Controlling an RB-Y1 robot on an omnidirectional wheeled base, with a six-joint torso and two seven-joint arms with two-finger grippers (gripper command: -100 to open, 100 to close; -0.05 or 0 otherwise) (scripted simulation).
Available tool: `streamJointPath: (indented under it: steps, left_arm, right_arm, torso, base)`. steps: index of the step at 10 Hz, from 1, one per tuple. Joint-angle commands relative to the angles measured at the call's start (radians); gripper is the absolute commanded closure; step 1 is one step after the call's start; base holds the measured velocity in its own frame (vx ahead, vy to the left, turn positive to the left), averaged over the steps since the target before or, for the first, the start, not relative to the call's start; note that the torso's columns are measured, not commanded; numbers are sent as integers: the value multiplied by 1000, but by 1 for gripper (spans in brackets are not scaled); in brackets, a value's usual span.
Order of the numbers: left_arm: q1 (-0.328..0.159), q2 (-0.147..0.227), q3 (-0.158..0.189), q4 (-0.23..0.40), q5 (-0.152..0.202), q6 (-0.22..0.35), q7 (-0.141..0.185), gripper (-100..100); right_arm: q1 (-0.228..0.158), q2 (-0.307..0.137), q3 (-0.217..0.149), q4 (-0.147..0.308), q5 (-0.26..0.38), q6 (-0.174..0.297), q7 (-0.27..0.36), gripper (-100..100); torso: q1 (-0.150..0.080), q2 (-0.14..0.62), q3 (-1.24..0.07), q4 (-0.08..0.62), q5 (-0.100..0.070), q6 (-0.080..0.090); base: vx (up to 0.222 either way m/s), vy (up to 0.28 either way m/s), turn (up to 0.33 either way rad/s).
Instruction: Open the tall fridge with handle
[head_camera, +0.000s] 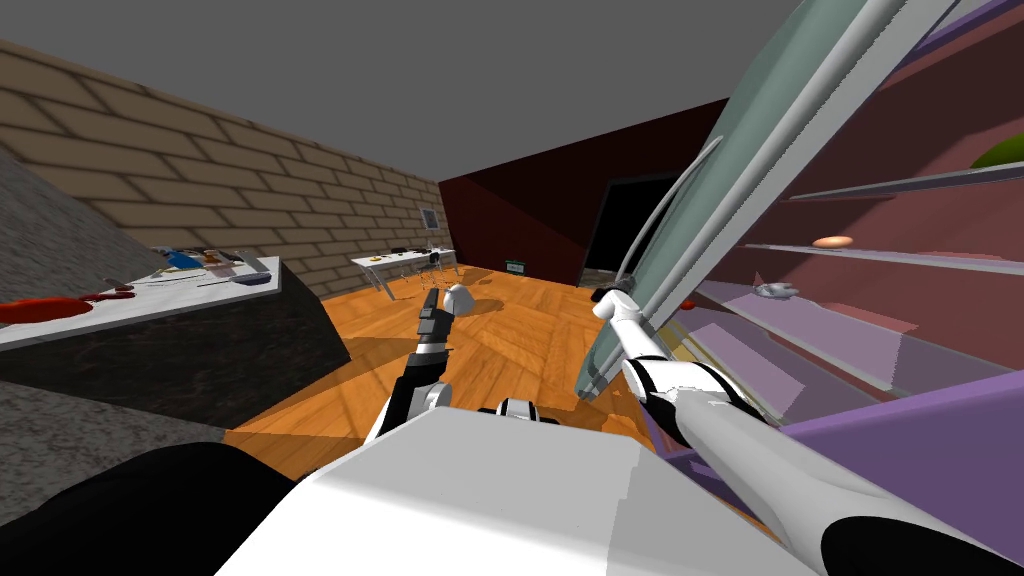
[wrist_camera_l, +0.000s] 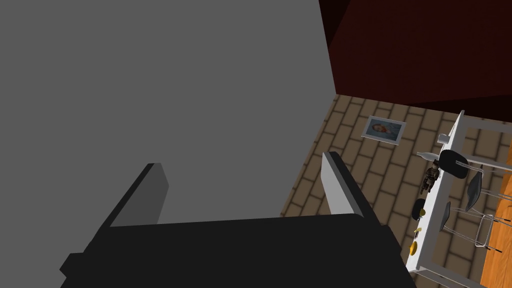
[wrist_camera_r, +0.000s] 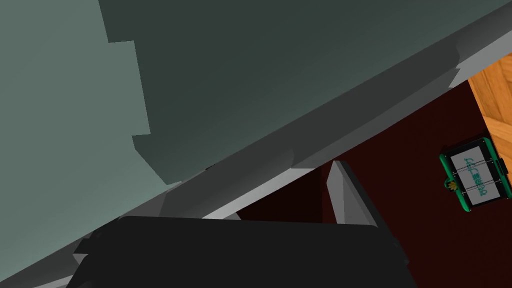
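Head view: the tall grey-green fridge door (head_camera: 760, 130) stands swung wide, and the right gripper (head_camera: 608, 293) sits at the lower end of its curved handle (head_camera: 665, 215). The left gripper (head_camera: 430, 298) hangs well apart. Left wrist view: its fingers are spread and empty. Right wrist view: one finger (wrist_camera_r: 345, 195) stands wide of the handle, so the gripper reads as unclamped. The door is probably heavy and stiff and the bar smooth, so grip it mid-bar.

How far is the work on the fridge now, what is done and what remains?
Mostly done: the fridge door stands swung out, and the shelves inside show. In hand: the right gripper, open, is at the door's handle. To do: perhaps a wider swing, then drawing away. The left gripper hangs open, idle.
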Motion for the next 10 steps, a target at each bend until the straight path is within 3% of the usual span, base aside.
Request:
streamJointPath:
  steps: [1,5,7,9,10]
  left_arm:
    - [0,0,0,0,0,0,0,0]
    - [0,0,0,0,0,0,0,0]
    - [0,0,0,0,0,0,0,0]
    - [0,0,0,0,0,0,0,0]
    - [0,0,0,0,0,0,0,0]
  right_arm:
    - [-53,-9,-18,24,-46,7,44,-100]
    - [-132,-17,-41,67,-111,18,99,-100]
    - [-153,-20,-47,79,-128,20,113,-100]
    - [-144,-17,-46,68,-125,23,113,-100]
    - [-143,-17,-46,68,-125,23,113,100]
  torso:
    - [0,0,0,0,0,0]
    - [0,-1,0,0,0,0]
    - [0,-1,-1,0,0,0]
    - [0,-1,-1,0,0,0]
    - [0,-1,-1,0,0,0]
  base:
    - [-17,-6,15]
    - [-19,-7,14]
    - [-11,-4,6]
    - [0,0,0]
    - [0,0,0]
